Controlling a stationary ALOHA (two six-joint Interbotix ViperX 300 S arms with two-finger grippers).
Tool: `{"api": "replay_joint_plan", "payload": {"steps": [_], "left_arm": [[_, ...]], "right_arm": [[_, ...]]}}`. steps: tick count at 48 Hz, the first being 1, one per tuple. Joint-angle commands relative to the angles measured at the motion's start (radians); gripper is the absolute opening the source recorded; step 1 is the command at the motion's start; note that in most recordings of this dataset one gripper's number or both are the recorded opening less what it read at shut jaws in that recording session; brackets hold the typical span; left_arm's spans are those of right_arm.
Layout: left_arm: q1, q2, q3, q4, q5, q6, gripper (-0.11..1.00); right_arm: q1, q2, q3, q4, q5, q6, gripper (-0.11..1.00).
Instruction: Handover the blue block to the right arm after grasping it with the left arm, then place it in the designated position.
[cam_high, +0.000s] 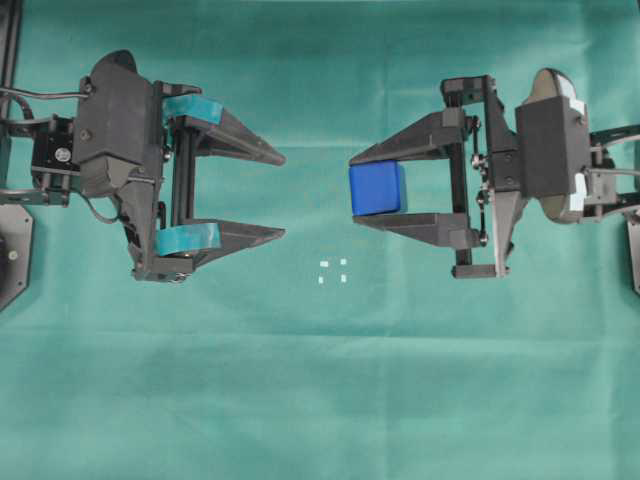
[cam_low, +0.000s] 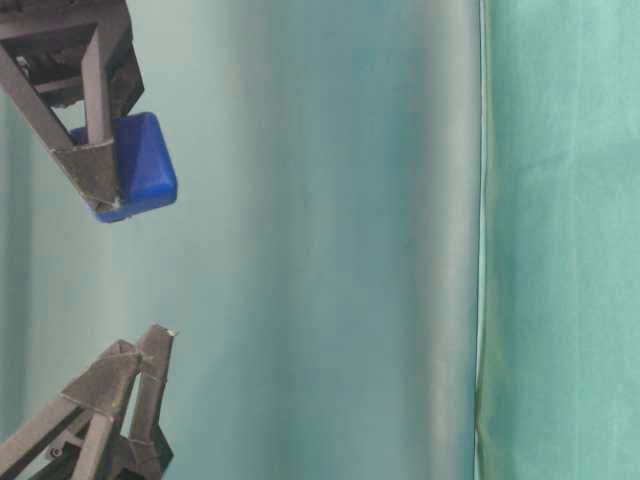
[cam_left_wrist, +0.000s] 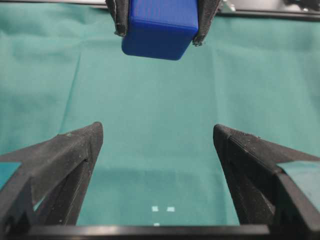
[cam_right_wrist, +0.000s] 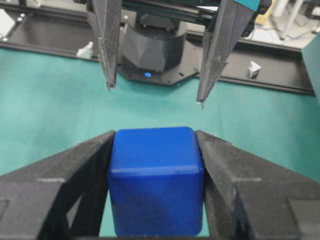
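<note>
the blue block (cam_high: 377, 188) sits clamped between the plain black fingers of the right gripper (cam_high: 358, 188), on the right side of the overhead view. both fingers press flat against opposite faces of the cube, jaws closed down to the cube's width. block is bright solid blue, matte, edges and corners slightly rounded, faint fine ridging on the faces in the left wrist view (cam_left_wrist: 159, 27). it fills the gap between the finger pads in the right wrist view (cam_right_wrist: 156, 181). in the table-level view the block (cam_low: 140, 166) hangs clear of the green cloth (cam_high: 320, 400), held near the fingertips.

left gripper (cam_high: 281, 194), the one with teal tape bands (cam_high: 192, 107) on its fingers, is spread wide and holds nothing. its fingertips point toward the block with a clear gap, not touching it. in the right wrist view those two tips (cam_right_wrist: 109, 86) hang beyond the block, well apart from each other.

four tiny white marks (cam_high: 333, 271) form a small square on the cloth, between the two grippers and a bit nearer the bottom edge of the overhead view. the block is not over them; it is up and to the right of them in that view. marks also show low in the left wrist view (cam_left_wrist: 162, 209).
</note>
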Motion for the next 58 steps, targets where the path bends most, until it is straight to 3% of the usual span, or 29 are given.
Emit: {"api": "replay_joint_plan", "payload": {"steps": [1,58], "left_arm": [[0.0,-0.006,-0.02,-0.002,-0.005,0.002,1.0],[0.002,-0.006,-0.021,-0.002,-0.005,0.002,1.0]], "right_arm": [[0.002,-0.017,-0.012,0.003,0.003,0.003,0.52],[0.003,-0.017,-0.014,0.005,0.017,0.003,0.52]]}}
